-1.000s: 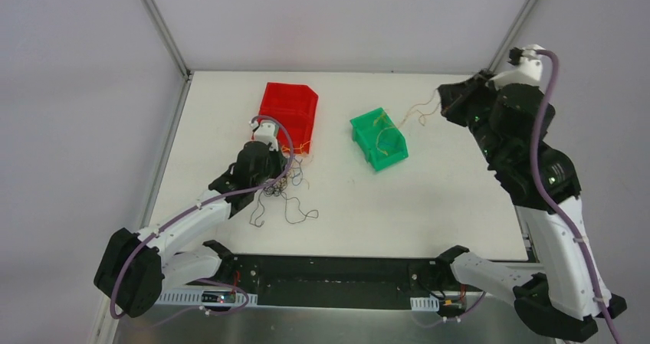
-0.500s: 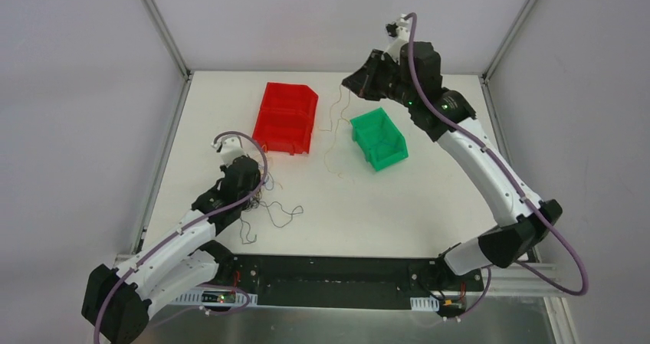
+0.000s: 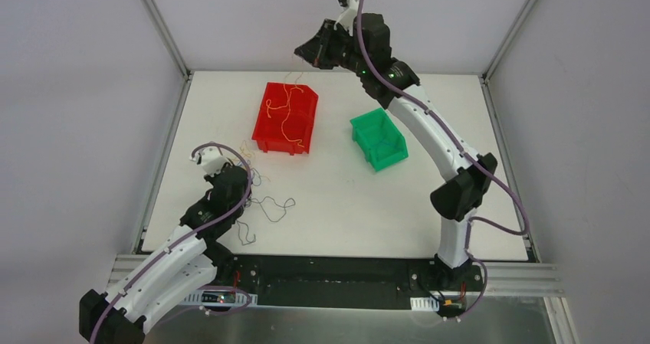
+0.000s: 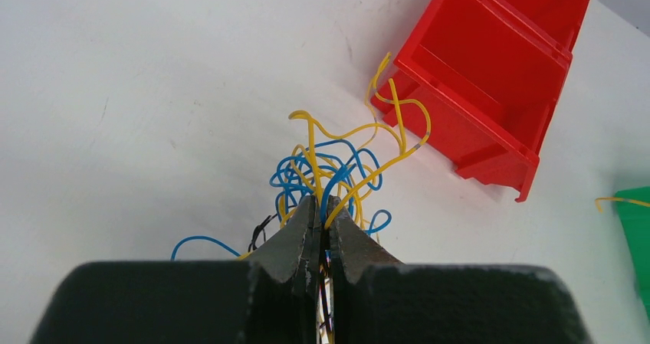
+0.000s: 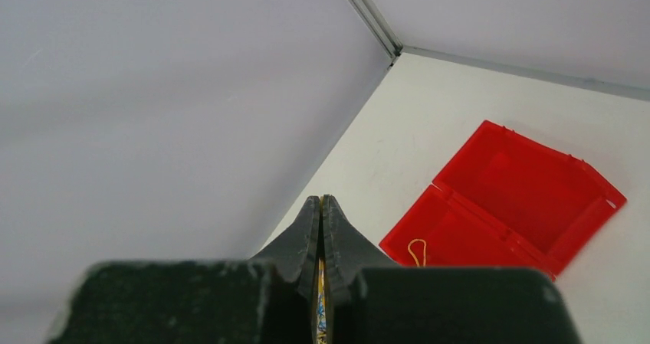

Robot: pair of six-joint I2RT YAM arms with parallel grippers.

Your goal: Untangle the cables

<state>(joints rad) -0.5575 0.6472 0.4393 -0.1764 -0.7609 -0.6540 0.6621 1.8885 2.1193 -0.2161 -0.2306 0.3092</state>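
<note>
Currently, the left gripper (image 4: 322, 206) is clamped shut on the cables (image 4: 329, 164) — a blue, yellow and dark clump at the near left of the table (image 3: 368, 214), on the near side of the red bin (image 3: 282, 146). The right gripper (image 5: 320, 202), raised at the far side, is pinched on a yellow strand (image 3: 285, 114) hanging down into that bin. Judged progress: partial — one strand is separated, and most of the clump is yet to be sorted.
</note>
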